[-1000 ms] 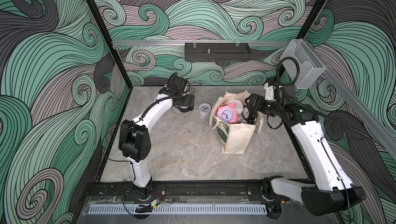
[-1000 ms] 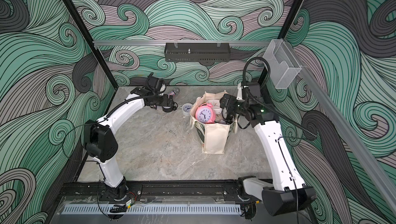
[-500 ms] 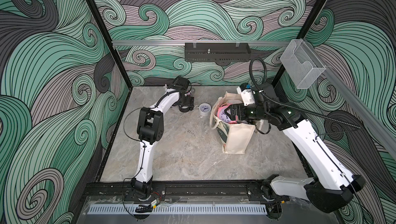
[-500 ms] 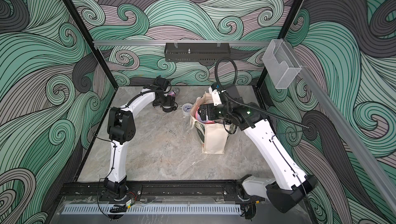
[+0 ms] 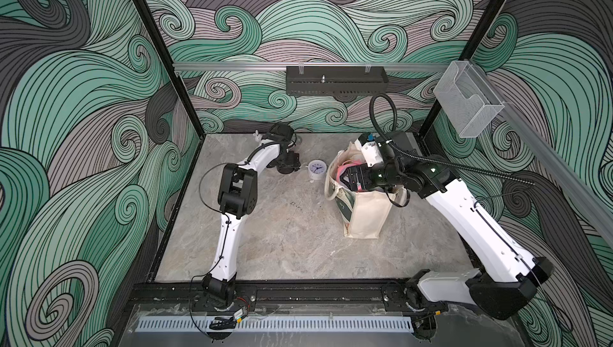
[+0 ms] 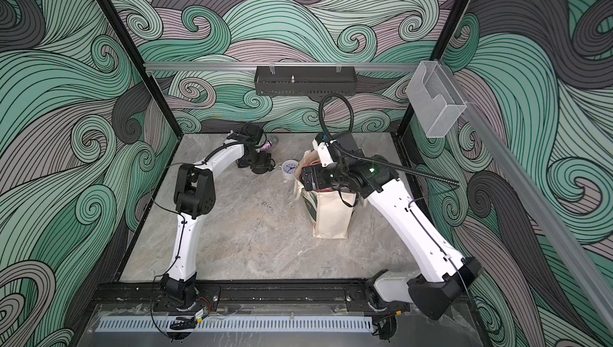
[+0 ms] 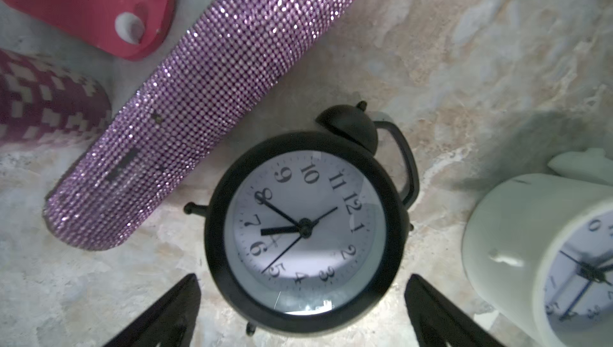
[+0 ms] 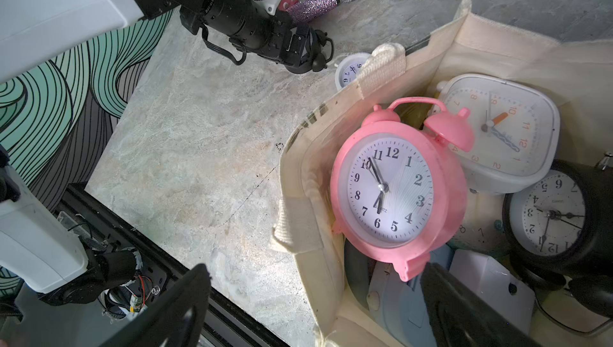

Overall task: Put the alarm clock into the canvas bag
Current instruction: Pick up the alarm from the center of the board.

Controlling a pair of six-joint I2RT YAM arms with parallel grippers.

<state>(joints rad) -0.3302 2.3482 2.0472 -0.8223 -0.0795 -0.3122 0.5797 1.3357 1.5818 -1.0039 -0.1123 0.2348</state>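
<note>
Left gripper [image 7: 303, 277]: spread to the full, holding nothing, poised either side of the black clock [image 7: 305, 225] on the worktop [image 5: 292, 229] near the far edge, left of middle. Right gripper [image 8: 315, 269]: likewise gaping and empty, hanging over the mouth of the canvas bag [image 5: 365, 219] standing toward the far right corner. Pink clock [image 8: 394, 189] already inside, perched high on a square white clock [image 8: 504, 129] and others, close to the rim.

Worth fearing on the left: closing on a round, smooth case and squeezing it out forward instead of gripping it. Equally, catching a bell or the handle rather than the body and lifting it crooked. Also nudging the glittery microphone [image 7: 205, 96] just beside the clock, or bumping the small white clock [image 5: 315, 170] standing between it and the bag, on the way across.

Worth fearing at the bag: soft sides and, by the look of it, a nearly full load. Could snag a strap handle on pulling the right gripper away and tip the whole bag. Could drop the next clock onto the pile only to lose it back over the rim, or dislodge the pink one. Could also knock arm against arm over the opening, by bringing the left in before clearing the right.
</note>
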